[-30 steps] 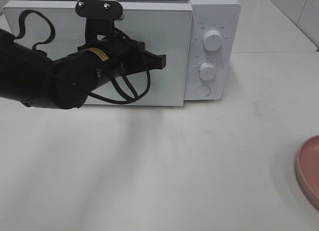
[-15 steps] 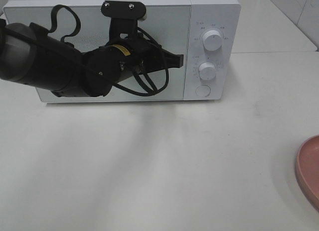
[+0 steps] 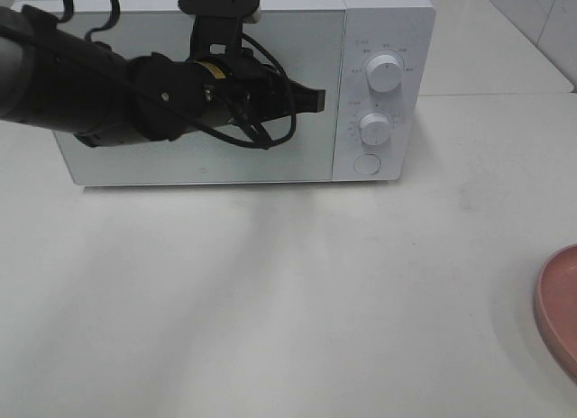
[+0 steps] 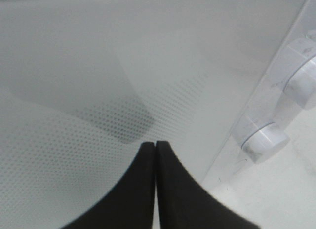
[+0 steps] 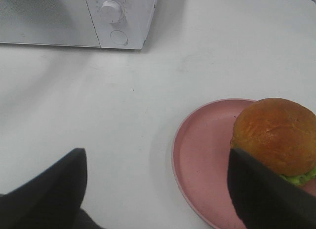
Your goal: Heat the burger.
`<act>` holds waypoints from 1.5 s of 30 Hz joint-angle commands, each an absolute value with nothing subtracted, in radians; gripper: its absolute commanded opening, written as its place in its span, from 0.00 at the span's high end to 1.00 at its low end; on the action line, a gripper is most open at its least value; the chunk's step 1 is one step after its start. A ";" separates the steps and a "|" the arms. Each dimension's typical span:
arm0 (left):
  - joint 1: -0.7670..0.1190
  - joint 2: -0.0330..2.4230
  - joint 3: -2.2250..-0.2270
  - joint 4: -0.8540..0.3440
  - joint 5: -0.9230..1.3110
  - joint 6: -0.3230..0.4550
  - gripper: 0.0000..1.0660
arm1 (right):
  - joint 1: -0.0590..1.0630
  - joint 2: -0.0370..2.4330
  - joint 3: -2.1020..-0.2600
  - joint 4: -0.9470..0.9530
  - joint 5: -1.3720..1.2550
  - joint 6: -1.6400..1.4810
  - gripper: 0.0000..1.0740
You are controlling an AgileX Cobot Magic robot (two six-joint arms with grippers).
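Left gripper [image 3: 311, 99] has its fingers pressed together, empty, tips at or just off the microwave door [image 3: 135, 161] near its control-panel edge; contact can't be confirmed from the left wrist view. The door looks flush with the microwave [image 3: 383, 13], so it reads as shut. The burger [image 5: 274, 135] is not inside: it sits on the pink plate [image 5: 197, 160] on the white table [image 3: 270, 301], well apart from the oven, off to the right. Right gripper [image 5: 158, 189] hovers near the plate, fingers spread wide, holding nothing, one finger just beside the bun. Step in hand is probably door handling. The next move is the left arm pulling away, leaving the door shut and the burger on the plate outside. The shut door blocks loading. Two knobs [image 3: 385, 73] and a round button [image 3: 367, 164] sit untouched.
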State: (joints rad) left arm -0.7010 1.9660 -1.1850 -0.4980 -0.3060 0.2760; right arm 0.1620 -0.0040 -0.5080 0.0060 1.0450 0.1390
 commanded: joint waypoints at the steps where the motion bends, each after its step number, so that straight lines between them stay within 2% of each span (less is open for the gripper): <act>1: -0.700 1.926 -1.194 -0.507 -0.208 0.305 0.97 | 0.158 -0.030 -0.507 0.009 1.037 0.127 0.30; 3: -0.700 1.898 -1.194 -0.507 -0.085 0.313 0.84 | 0.158 -0.030 -0.507 0.009 1.037 0.127 0.30; 4: -0.700 1.898 -1.194 -0.507 -0.085 0.313 0.84 | 0.158 -0.030 -0.507 0.009 1.037 0.127 0.30; 5: -0.700 1.881 -1.194 -0.507 -0.014 0.313 0.71 | 0.158 -0.030 -0.507 0.009 1.037 0.127 0.30; 6: -0.700 1.881 -1.194 -0.507 -0.014 0.313 0.71 | 0.158 -0.030 -0.507 0.009 1.037 0.127 0.30; 7: -0.700 1.866 -1.194 -0.507 0.062 0.310 0.50 | 0.158 -0.030 -0.507 0.009 1.037 0.127 0.30; 8: -0.700 1.857 -1.194 -0.507 0.092 0.309 0.41 | 0.158 -0.030 -0.507 0.009 1.037 0.127 0.30; 9: -0.700 1.857 -1.194 -0.507 0.092 0.309 0.41 | 0.158 -0.030 -0.507 0.009 1.037 0.127 0.30; 10: -0.700 1.846 -1.194 -0.507 0.159 0.306 0.19 | 0.158 -0.030 -0.507 0.009 1.037 0.127 0.30; 11: -0.699 1.841 -1.194 -0.504 0.200 0.306 0.10 | 0.158 -0.030 -0.507 0.009 1.037 0.127 0.30; 12: -0.699 1.841 -1.194 -0.504 0.200 0.306 0.10 | 0.158 -0.030 -0.507 0.009 1.037 0.127 0.30; 13: -0.695 1.833 -1.194 -0.495 0.284 0.306 0.04 | 0.158 -0.030 -0.507 0.009 1.037 0.127 0.30; 20: -0.695 1.800 -1.194 -0.432 0.519 0.306 0.04 | 0.158 -0.030 -0.507 0.009 1.037 0.127 0.30; 29: -0.695 1.754 -1.195 -0.361 0.688 0.307 0.05 | 0.158 -0.030 -0.507 0.009 1.037 0.127 0.30; 30: -0.695 1.744 -1.195 -0.327 0.745 0.302 0.05 | 0.158 -0.030 -0.507 0.009 1.037 0.127 0.30; 31: -0.695 1.740 -1.195 -0.294 0.790 0.264 0.05 | 0.158 -0.030 -0.507 0.009 1.037 0.127 0.30; 32: -0.695 1.740 -1.195 -0.294 0.790 0.264 0.05 | 0.158 -0.030 -0.507 0.009 1.037 0.127 0.30; 34: -0.691 1.740 -1.195 -0.237 0.827 0.191 0.05 | 0.158 -0.030 -0.507 0.009 1.037 0.127 0.30; 35: -0.691 1.740 -1.195 -0.237 0.827 0.191 0.05 | 0.158 -0.030 -0.507 0.009 1.037 0.127 0.30; 37: -0.671 1.740 -1.195 -0.211 0.863 0.144 0.05 | 0.158 -0.030 -0.507 0.009 1.037 0.127 0.30; 45: -0.559 1.740 -1.195 -0.235 0.944 0.148 0.05 | 0.158 -0.030 -0.507 0.009 1.037 0.127 0.30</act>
